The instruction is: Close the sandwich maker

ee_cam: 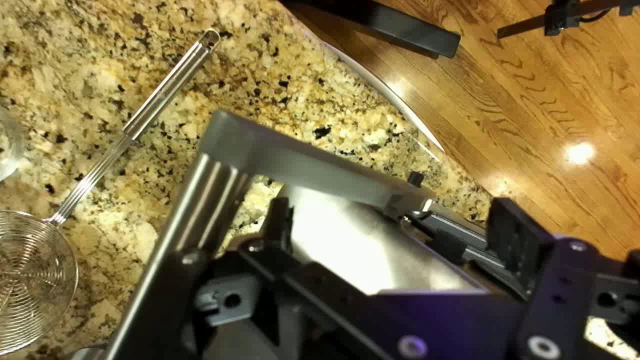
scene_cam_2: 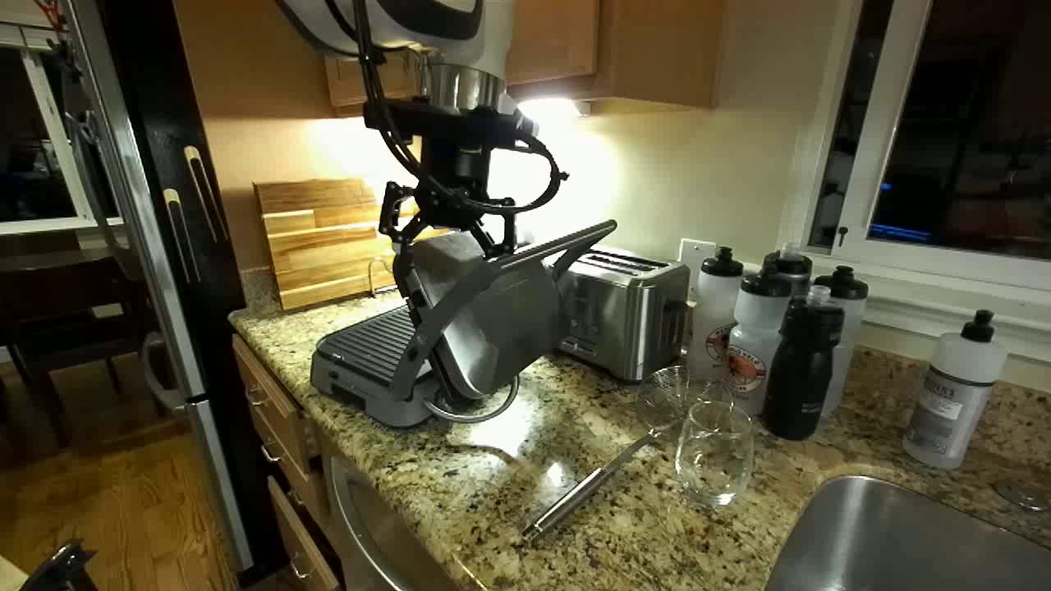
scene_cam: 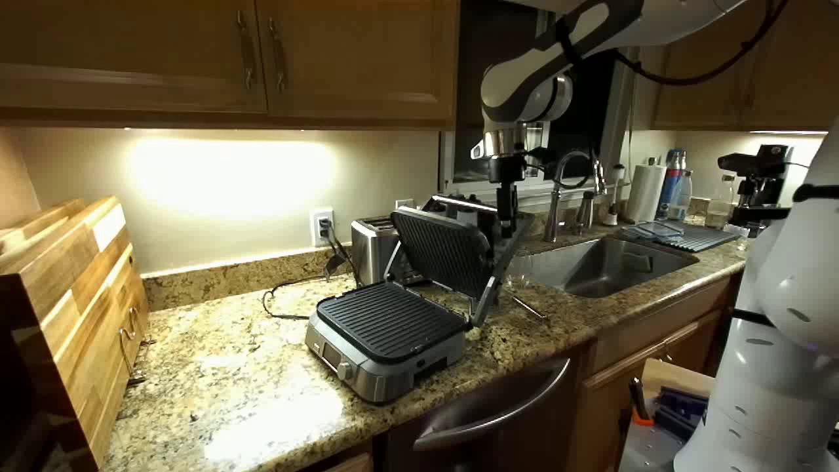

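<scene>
There is one sandwich maker [scene_cam: 393, 318], one toaster [scene_cam_2: 624, 316] and one strainer.

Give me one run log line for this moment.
Sandwich maker: open | lid: raised | end effector: open, close to lid, contact unclear | closing: not yet done

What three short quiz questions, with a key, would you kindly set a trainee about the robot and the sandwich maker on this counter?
1. True or false: the lid of the sandwich maker is raised, so its ribbed lower plate shows.
2. Which appliance stands next to it in both exterior views? A: kettle. B: toaster. C: blender.
3. Fill the gap: in the wrist view, the hand is ____ (open or shut).

Key: 1 true; 2 B; 3 open.
</scene>
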